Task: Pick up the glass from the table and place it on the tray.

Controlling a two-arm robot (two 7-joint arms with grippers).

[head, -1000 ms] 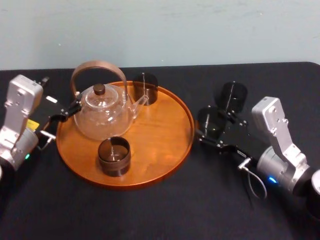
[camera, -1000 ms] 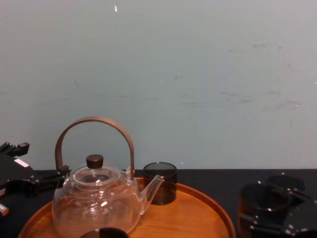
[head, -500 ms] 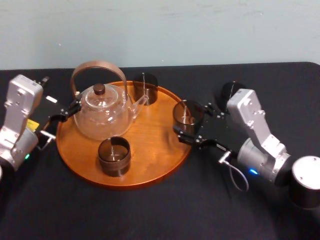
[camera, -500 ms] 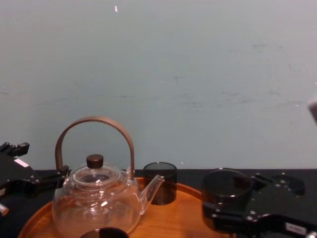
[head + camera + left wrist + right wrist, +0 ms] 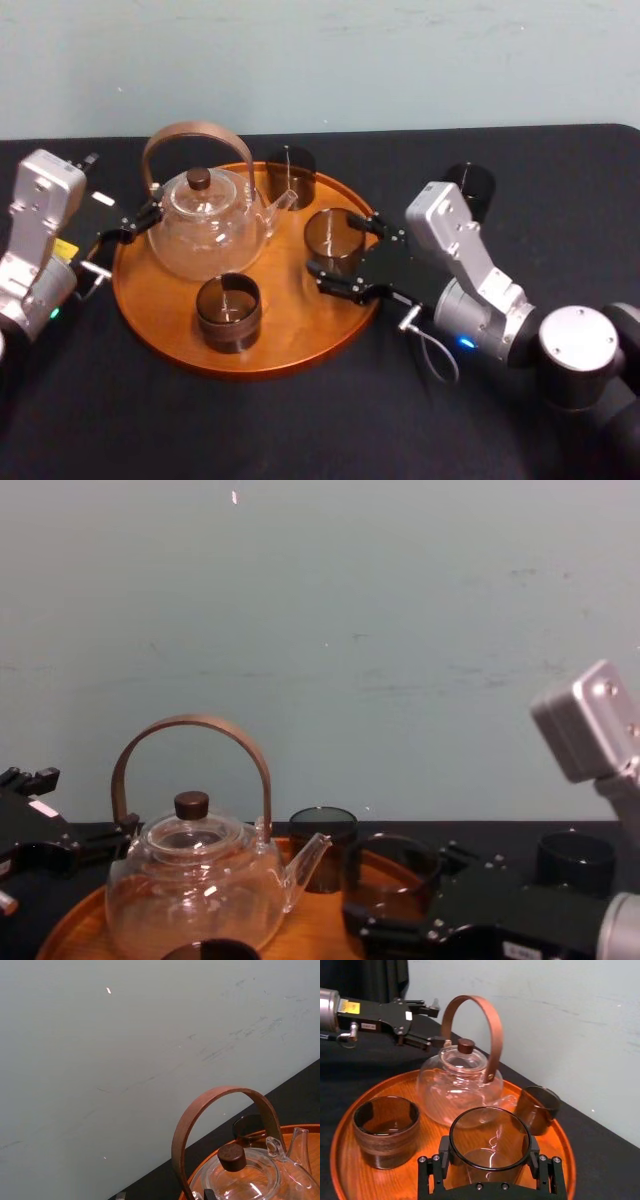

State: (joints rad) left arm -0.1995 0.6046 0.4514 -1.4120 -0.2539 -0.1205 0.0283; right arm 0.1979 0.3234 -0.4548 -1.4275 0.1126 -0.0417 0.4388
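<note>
My right gripper (image 5: pixel 336 252) is shut on a dark smoked glass (image 5: pixel 333 232), its fingers on either side of the wall. It holds the glass upright over the right part of the round orange-brown tray (image 5: pixel 250 366). The right wrist view shows the same glass (image 5: pixel 490 1142) between the black fingers (image 5: pixel 432 1172), inside the tray's rim (image 5: pixel 340 1125). From the chest view the glass (image 5: pixel 395 872) stands just right of the teapot's spout. Whether its base touches the tray is hidden. My left gripper (image 5: pixel 130 226) is held open and idle above the tray's left edge.
A clear glass teapot (image 5: pixel 205 228) with a brown arched handle fills the tray's back left. One dark glass (image 5: pixel 290 176) stands at the tray's back and another (image 5: pixel 228 312) at its front. A further dark glass (image 5: pixel 470 184) stands on the table behind my right arm.
My right gripper has carried the glass leftward from the table beside the tray, over the rim, to above the tray's right part. The left arm has not moved.
</note>
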